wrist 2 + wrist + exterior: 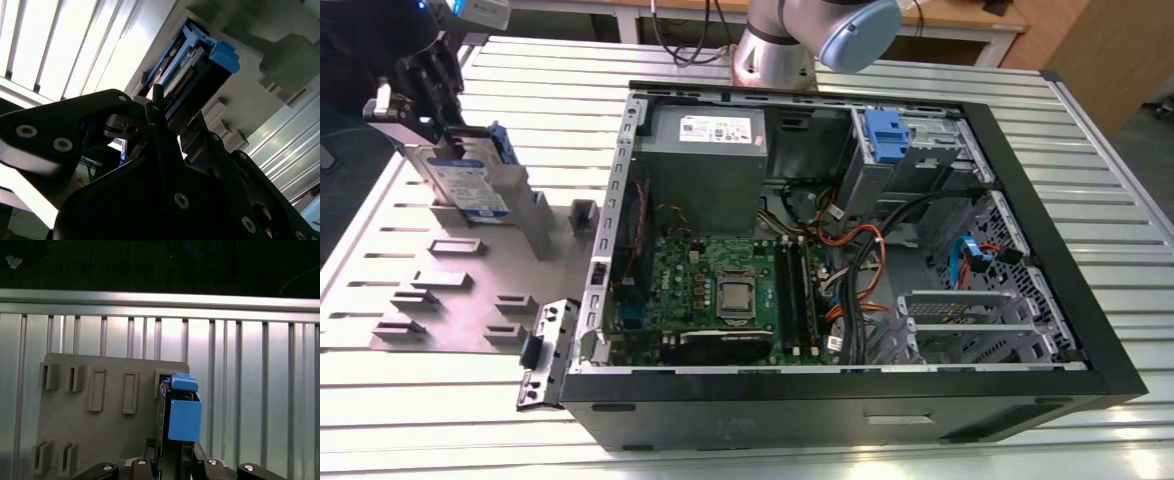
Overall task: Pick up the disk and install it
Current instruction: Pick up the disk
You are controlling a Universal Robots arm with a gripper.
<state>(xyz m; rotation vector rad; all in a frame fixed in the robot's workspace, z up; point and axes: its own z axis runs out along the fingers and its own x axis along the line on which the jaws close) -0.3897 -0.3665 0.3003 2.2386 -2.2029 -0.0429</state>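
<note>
In the exterior view the disk (470,180), a silver-grey drive with a white-and-blue label in a blue carrier frame, stands on edge at the back of the grey fixture plate (480,280), on the exterior view's left. My gripper (443,135) comes down on its upper end and is shut on it. I cannot tell whether its lower edge still touches the plate. Both wrist views show the disk (182,415) (192,62) held between the black fingers (145,462) (155,107), its blue tab pointing away from the gripper.
The open computer case (854,250) lies to the exterior view's right of the plate. Inside are a grey power-supply box (704,150), a motherboard (720,290), loose cables (854,260) and another blue drive carrier (886,135) in its bay. The arm's base (781,45) stands behind the case.
</note>
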